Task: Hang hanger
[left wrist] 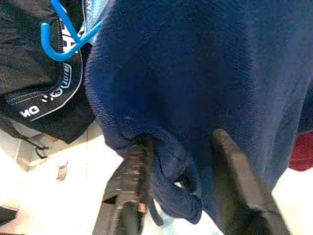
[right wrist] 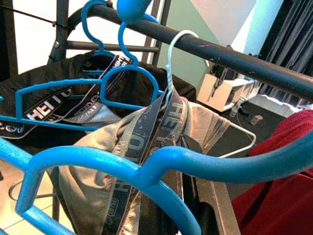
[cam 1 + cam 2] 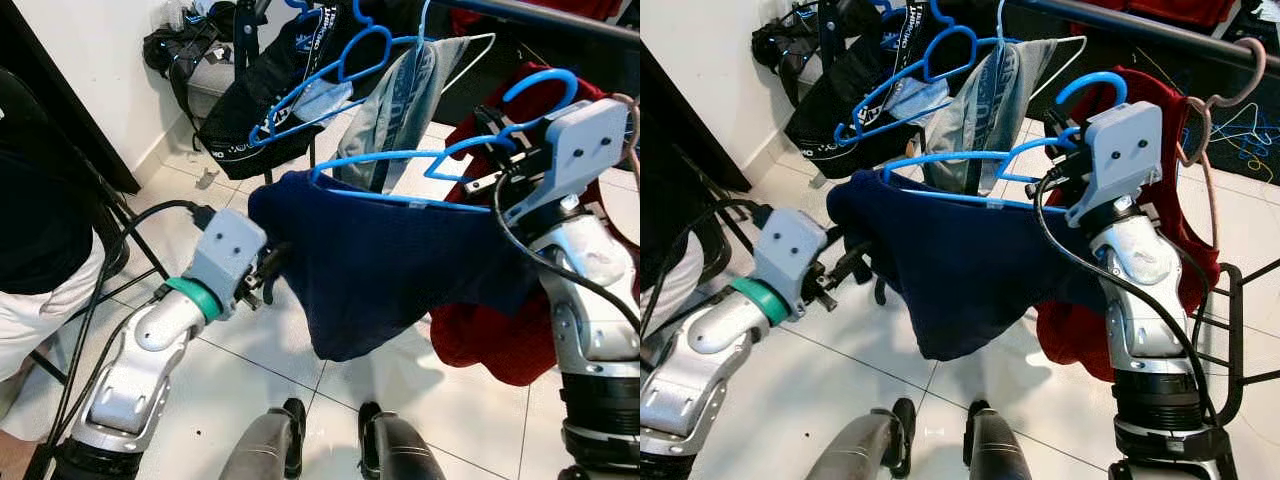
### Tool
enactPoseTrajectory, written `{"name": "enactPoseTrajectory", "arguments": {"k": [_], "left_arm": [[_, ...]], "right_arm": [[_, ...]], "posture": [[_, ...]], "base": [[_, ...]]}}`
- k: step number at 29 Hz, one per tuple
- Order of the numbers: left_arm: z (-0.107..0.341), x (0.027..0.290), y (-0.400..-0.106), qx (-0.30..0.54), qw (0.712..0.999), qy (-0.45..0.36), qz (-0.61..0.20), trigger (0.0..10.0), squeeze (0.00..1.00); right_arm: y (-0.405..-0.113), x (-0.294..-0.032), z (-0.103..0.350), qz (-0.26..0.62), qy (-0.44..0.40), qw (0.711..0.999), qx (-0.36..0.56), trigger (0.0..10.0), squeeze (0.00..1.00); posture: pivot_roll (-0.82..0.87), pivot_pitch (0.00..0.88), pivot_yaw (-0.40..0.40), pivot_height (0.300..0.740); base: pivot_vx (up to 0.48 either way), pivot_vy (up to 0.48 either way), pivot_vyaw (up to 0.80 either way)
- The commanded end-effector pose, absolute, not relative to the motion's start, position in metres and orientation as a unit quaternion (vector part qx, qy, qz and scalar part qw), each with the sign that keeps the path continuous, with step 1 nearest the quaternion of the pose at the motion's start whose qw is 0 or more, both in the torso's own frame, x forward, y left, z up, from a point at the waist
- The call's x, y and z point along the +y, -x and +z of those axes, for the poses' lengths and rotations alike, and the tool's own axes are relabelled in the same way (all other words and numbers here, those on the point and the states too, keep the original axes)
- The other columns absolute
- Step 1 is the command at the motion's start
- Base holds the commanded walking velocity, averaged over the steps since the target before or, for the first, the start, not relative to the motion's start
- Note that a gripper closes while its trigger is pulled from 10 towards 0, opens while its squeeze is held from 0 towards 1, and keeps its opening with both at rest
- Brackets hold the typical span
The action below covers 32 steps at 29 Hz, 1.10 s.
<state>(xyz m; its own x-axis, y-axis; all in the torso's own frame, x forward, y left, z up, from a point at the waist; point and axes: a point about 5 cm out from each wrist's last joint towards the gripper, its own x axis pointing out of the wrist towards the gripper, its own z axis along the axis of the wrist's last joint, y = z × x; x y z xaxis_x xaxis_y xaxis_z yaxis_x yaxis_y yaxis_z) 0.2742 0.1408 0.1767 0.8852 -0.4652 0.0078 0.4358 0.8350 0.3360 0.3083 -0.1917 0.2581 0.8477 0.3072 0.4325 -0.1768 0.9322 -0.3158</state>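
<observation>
Blue hanger (image 3: 400, 160) with navy garment (image 3: 390, 260) at frame centre, below rail (image 3: 1120, 25), not yet hooked. My right gripper (image 3: 500, 165), upper right, grips hanger near neck; jaws closed on it. My left gripper (image 1: 181, 181), lower left, jaws spread around bunched navy hem, one finger touching cloth. To do well, I judge: lift hook above rail, aim for gap beside hung hangers, lower on; left steadies cloth. Hanger long axis runs left-right, roughly level; hook points up.
</observation>
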Motion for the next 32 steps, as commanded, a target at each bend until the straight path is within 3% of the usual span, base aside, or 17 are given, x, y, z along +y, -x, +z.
{"name": "enactPoseTrajectory", "arguments": {"k": [1, 6, 7, 15, 24, 32], "left_arm": [[0.179, 0.15, -0.272, -0.049, 0.961, -0.161, -0.221, 10.0, 1.0], [0.202, 0.166, -0.273, -0.099, 0.969, -0.155, -0.167, 10.0, 1.0], [0.211, 0.169, -0.273, -0.118, 0.969, -0.155, -0.153, 10.0, 0.0], [0.221, 0.162, -0.275, -0.138, 0.966, -0.151, -0.158, 10.0, 0.0], [0.218, 0.133, -0.273, -0.132, 0.952, -0.131, -0.244, 10.0, 0.0], [0.217, 0.134, -0.267, -0.117, 0.95, -0.115, -0.264, 9.9, 0.0]], "right_arm": [[-0.307, -0.195, 0.26, 0.123, 0.136, 0.95, -0.254, 10.0, 0.0], [-0.308, -0.196, 0.26, 0.123, 0.139, 0.95, -0.253, 10.0, 0.0], [-0.308, -0.196, 0.26, 0.123, 0.139, 0.95, -0.252, 10.0, 0.0], [-0.308, -0.195, 0.261, 0.126, 0.139, 0.949, -0.253, 10.0, 0.0], [-0.308, -0.193, 0.262, 0.13, 0.141, 0.948, -0.255, 10.0, 0.0], [-0.308, -0.195, 0.262, 0.13, 0.143, 0.948, -0.254, 10.0, 0.0]], "posture": [[-0.07, 0.183, 0.105, 0.74], [-0.06, 0.183, 0.104, 0.74], [-0.06, 0.183, 0.103, 0.74], [-0.07, 0.181, 0.1, 0.74], [-0.08, 0.179, 0.101, 0.74], [-0.07, 0.183, 0.098, 0.74]], "base": [[0.0, 0.0, 0.0], [0.0, 0.0, 0.0], [0.0, 0.0, 0.0], [0.0, 0.0, 0.0], [0.0, 0.0, 0.0], [0.0, 0.0, 0.0]]}}
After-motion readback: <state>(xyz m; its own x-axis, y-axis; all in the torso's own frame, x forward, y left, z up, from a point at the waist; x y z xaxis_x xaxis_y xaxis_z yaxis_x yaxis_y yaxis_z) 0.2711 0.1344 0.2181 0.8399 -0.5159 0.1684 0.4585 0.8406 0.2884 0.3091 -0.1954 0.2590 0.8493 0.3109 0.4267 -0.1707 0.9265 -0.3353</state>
